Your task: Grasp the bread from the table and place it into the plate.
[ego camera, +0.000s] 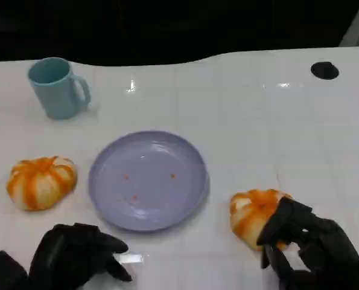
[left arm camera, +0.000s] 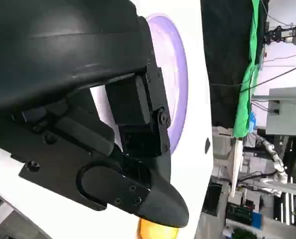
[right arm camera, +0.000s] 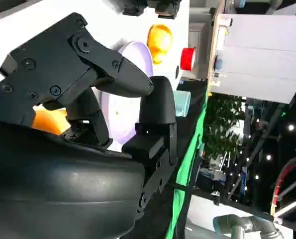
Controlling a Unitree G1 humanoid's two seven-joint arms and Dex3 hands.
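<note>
Two orange-and-white round breads lie on the white table. One bread (ego camera: pixel 41 181) sits left of the lilac plate (ego camera: pixel 148 180), untouched. The other bread (ego camera: pixel 254 212) lies right of the plate, and my right hand (ego camera: pixel 312 248) hovers over its near right side, holding nothing. In the right wrist view this bread (right arm camera: pixel 48 122) shows behind the black fingers (right arm camera: pixel 113 74), with the plate (right arm camera: pixel 115 112) and the far bread (right arm camera: pixel 160 42) beyond. My left hand (ego camera: pixel 76 254) hovers above the table near the plate's front edge, holding nothing. The plate (left arm camera: pixel 177 74) holds only a few crumbs.
A teal mug (ego camera: pixel 58 87) stands at the back left. A small black disc (ego camera: pixel 324 70) lies at the back right. The table's far edge (ego camera: pixel 167 60) borders a dark background. Bare white table lies between the plate and the right bread.
</note>
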